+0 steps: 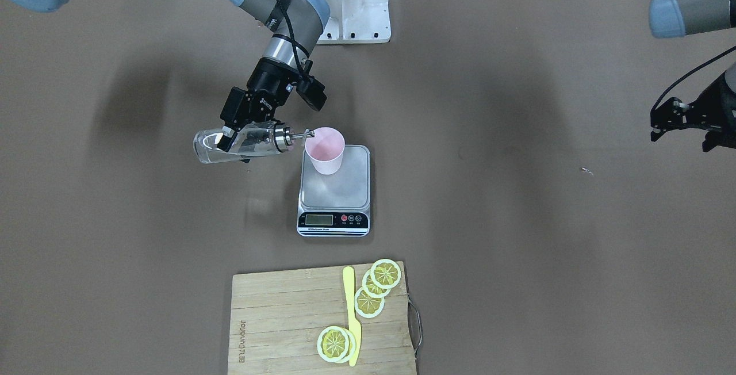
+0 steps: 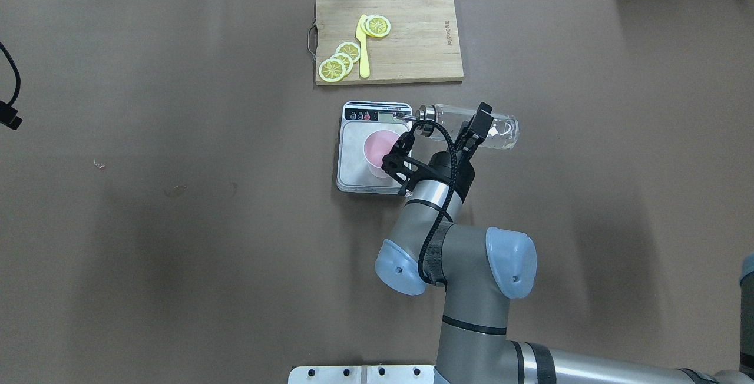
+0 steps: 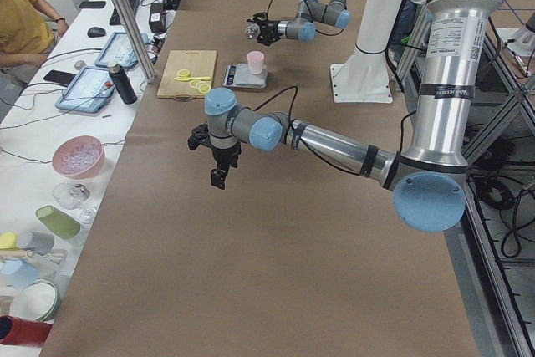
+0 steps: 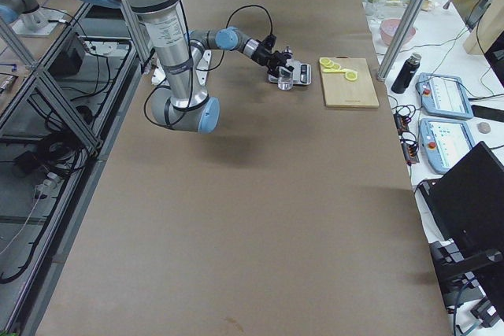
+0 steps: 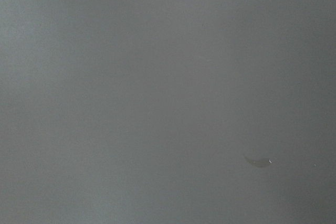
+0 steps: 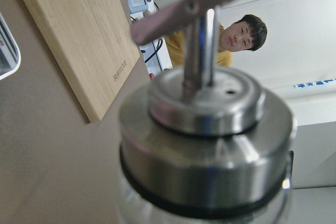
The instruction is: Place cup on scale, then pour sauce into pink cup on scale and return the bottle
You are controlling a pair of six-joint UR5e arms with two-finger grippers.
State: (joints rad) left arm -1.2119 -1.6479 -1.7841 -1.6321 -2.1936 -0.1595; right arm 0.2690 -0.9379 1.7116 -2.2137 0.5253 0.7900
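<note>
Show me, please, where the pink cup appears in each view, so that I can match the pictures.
Front-facing: cup at centre, on the scale's upper-left corner.
Overhead: cup at centre, on the scale.
Exterior left: cup top centre, far off.
Exterior right: cup top centre, small.
Left wrist: not in it.
Right wrist: not in it.
Shared landmark: the wooden cutting board beside the scale.
</note>
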